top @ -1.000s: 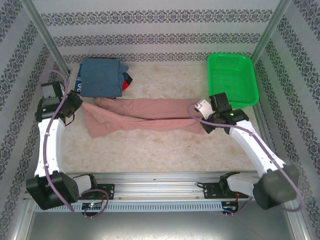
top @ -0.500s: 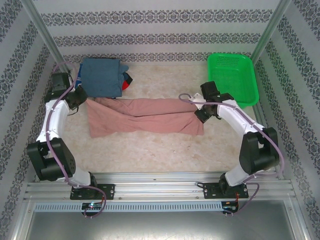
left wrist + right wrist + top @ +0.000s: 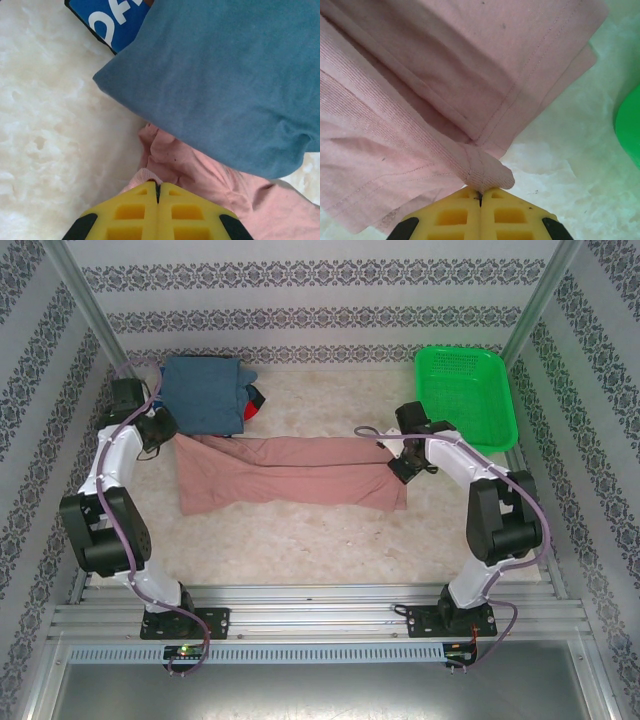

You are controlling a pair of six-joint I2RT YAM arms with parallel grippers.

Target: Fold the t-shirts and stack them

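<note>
The dusty-pink t-shirt (image 3: 290,470) lies stretched across the middle of the table, folded lengthwise. My left gripper (image 3: 170,435) is shut on its left end; in the left wrist view the yellow fingers (image 3: 130,212) pinch a pink edge (image 3: 145,176). My right gripper (image 3: 397,455) is shut on the right end, and a pink hem (image 3: 487,174) sticks out from between its fingers (image 3: 510,215). A folded blue-grey t-shirt (image 3: 203,393) tops the pile at the back left, over a dark and red one (image 3: 254,400). The pink cloth (image 3: 215,180) runs under the blue-grey shirt's edge (image 3: 225,85).
A green plastic mesh basket (image 3: 464,397) stands at the back right, close to my right arm. A blue item with white lettering (image 3: 115,20) lies under the pile's left side. Patterned walls close off the back and both sides.
Both grippers have lowered the pink shirt's ends toward the table. The shirt now lies straighter, its left end near the pile.
</note>
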